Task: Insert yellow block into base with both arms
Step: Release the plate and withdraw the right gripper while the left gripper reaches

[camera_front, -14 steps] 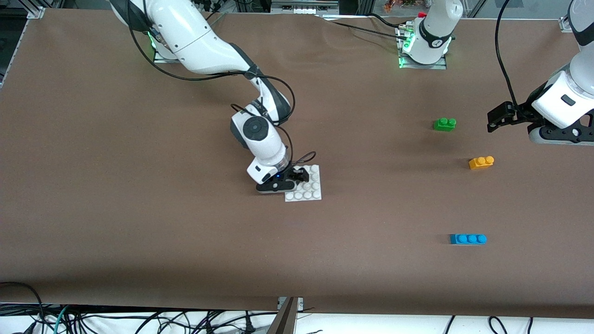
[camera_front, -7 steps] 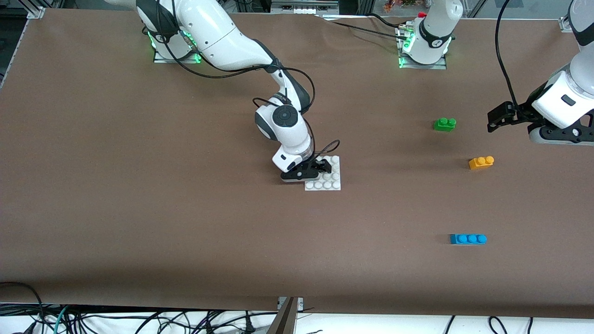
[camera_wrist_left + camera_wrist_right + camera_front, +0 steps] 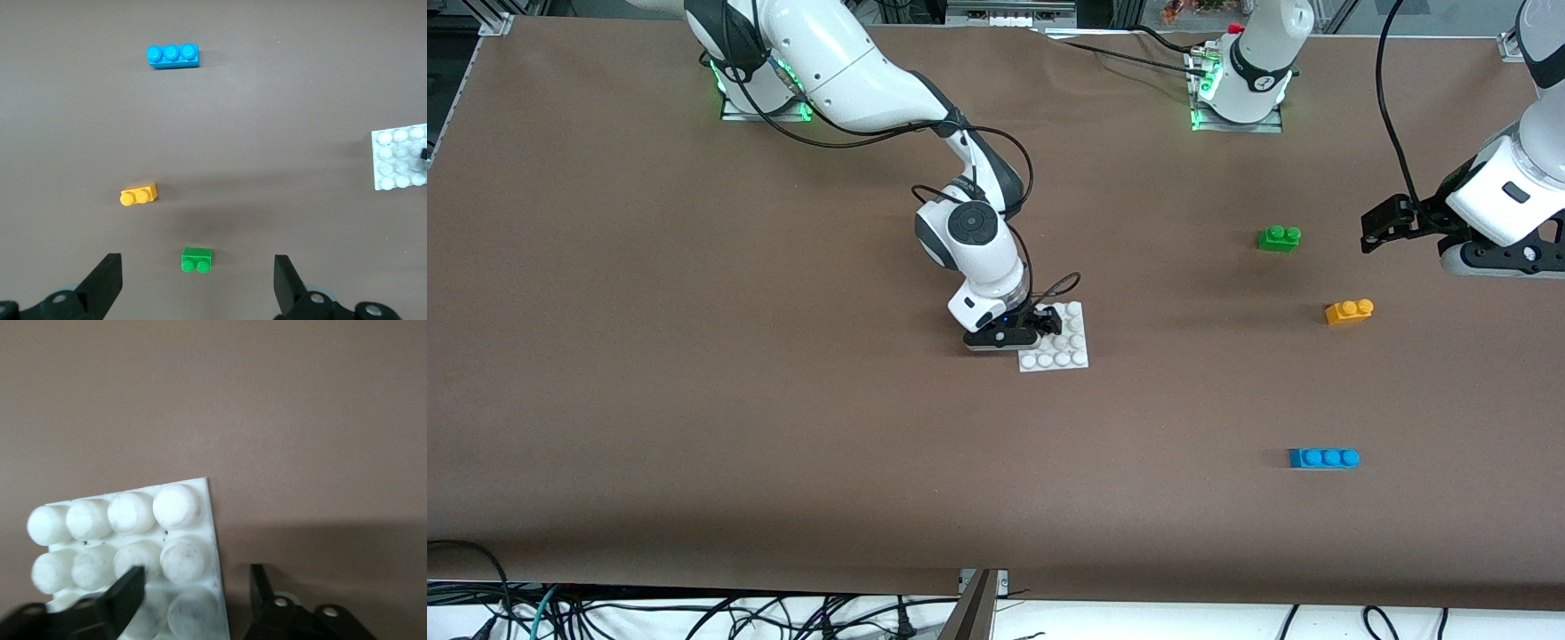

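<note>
White base [image 3: 1065, 356] has slid slightly toward the left arm's end, its edge between the right gripper's [image 3: 1043, 322] parted jaws. Left gripper [image 3: 1375, 224] waits unmoved, jaws wide and empty, yellow block [image 3: 1349, 311] untouched.

Showing glossy white jointed arms [image 3: 845, 67] with dark grey joints, looping black cables, black two-finger grippers, green-glowing bases.

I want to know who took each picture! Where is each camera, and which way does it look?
Front view: high across the table, facing both arms; shows the right tool at the base and the left tool waiting in the air.
Left wrist view: on the left arm, looking down past its open tool at the yellow block, green brick and blue brick.
Right wrist view: on the right arm, close above the base, its fingers straddling the edge.
All three views share the base.
</note>
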### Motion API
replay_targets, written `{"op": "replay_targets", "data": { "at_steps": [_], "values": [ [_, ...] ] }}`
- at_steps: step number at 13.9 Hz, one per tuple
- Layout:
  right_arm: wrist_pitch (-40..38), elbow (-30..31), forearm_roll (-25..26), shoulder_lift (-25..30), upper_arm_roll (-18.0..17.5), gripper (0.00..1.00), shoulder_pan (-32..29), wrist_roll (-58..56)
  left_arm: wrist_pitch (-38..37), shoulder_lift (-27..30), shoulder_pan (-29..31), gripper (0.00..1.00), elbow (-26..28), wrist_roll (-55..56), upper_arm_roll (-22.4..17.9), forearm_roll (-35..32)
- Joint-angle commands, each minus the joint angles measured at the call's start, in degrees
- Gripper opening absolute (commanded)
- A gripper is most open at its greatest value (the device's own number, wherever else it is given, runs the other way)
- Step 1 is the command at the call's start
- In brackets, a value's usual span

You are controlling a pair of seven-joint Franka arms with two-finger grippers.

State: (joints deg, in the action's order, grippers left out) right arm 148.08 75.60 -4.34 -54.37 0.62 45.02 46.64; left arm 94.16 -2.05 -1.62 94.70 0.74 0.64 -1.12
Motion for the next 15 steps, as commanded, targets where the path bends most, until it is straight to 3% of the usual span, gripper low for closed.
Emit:
{"op": "replay_targets", "data": {
  "at_steps": [1,4,11,13,15],
  "values": [
    [-3.67,0.25,-3.99,4.86,-0.71,0.97,-1.68,-0.15,-1.52,-0.76,0.47,1.00,-1.89,-1.53,-0.12,1.55],
    [-11.91,0.86,-3.49,11.63,-0.53,0.99,-3.96,-0.59,-1.61,-0.84,0.47,1.00,-1.89,-1.44,-0.12,1.55],
    [-35.89,10.44,-3.22,33.86,-0.71,0.99,-20.56,-18.40,-4.08,-5.23,2.39,1.00,-0.31,-1.79,-0.20,0.59],
    [-41.79,13.24,-3.22,39.22,-0.71,0.99,-25.22,-25.08,-0.76,-6.90,4.60,1.00,1.88,-1.97,-0.20,0.50],
    [-44.10,16.24,-2.52,44.06,-0.71,0.99,-29.26,-29.49,7.83,-9.27,7.32,1.00,6.35,-3.89,-0.20,-1.86]
  ]
}}
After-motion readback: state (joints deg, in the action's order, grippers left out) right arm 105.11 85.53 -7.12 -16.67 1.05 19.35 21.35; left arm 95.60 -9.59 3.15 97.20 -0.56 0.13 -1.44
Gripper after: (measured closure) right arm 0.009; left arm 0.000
